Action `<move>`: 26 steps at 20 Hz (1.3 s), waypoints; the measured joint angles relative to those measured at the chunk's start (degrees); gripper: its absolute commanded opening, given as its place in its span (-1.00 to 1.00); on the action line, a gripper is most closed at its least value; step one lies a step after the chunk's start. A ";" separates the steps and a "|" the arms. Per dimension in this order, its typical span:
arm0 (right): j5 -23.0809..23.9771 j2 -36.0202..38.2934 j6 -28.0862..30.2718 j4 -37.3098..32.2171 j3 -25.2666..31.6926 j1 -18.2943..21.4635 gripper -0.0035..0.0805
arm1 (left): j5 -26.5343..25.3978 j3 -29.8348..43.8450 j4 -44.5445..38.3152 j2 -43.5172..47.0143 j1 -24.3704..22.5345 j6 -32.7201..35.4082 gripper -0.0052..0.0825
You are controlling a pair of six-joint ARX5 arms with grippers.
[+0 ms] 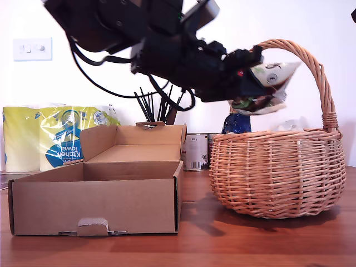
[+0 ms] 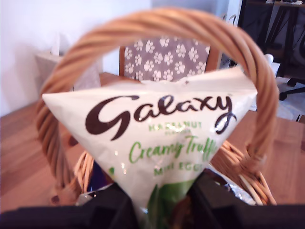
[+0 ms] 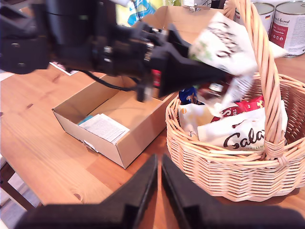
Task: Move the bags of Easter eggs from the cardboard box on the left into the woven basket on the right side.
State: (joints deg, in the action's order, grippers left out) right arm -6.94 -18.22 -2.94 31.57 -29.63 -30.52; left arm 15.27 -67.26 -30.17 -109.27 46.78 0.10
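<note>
Galaxy egg bag [image 1: 271,83] hung pinched in my first gripper [image 1: 253,83] in the exterior view, up under the arch of the woven basket [image 1: 277,169] handle, above the basket's opening on that view's right. Sat on the wooden table [image 1: 222,245], that basket, just beside the open cardboard box [image 1: 94,208] on the exterior view's left. Kitchen towel pack [image 1: 61,139] and a couple of tins [image 1: 194,151] stood further back by the wall.

First wrist view: same pale bag [image 2: 157,138], brown "Galaxy" lettering and green print, clamped at its lower end between the black jaws of my first gripper [image 2: 162,205]. Basket handle [image 2: 157,28] curved right over it.

Second wrist view: my second gripper [image 3: 159,191] hovered near the table edge, jaws nearly together, holding nothing. Looked across at the first arm carrying the blurred bag [image 3: 224,47] over the basket [image 3: 228,176]. Already lying inside: another Galaxy bag [image 3: 238,131], something red [image 3: 240,107], a bit of dark blue packet [image 3: 190,95]. Only a flat printed paper [image 3: 106,128] visible in the box [image 3: 119,102].
</note>
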 measured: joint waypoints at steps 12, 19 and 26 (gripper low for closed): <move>0.00 0.00 0.00 -0.04 0.00 0.00 -0.95 | 0.02 -4.00 6.95 -4.46 1.25 0.02 0.22; 0.02 0.00 0.00 -0.13 0.00 0.00 -0.95 | 0.09 -8.59 22.60 -2.54 1.25 4.81 0.37; 3.98 0.00 0.28 -0.26 0.00 0.00 -0.95 | 0.11 -8.72 38.01 15.63 1.14 5.70 -0.45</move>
State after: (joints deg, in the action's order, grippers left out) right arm -2.96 -18.22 -2.66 31.31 -29.63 -30.52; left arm 15.38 -75.99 7.84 -93.65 47.92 5.80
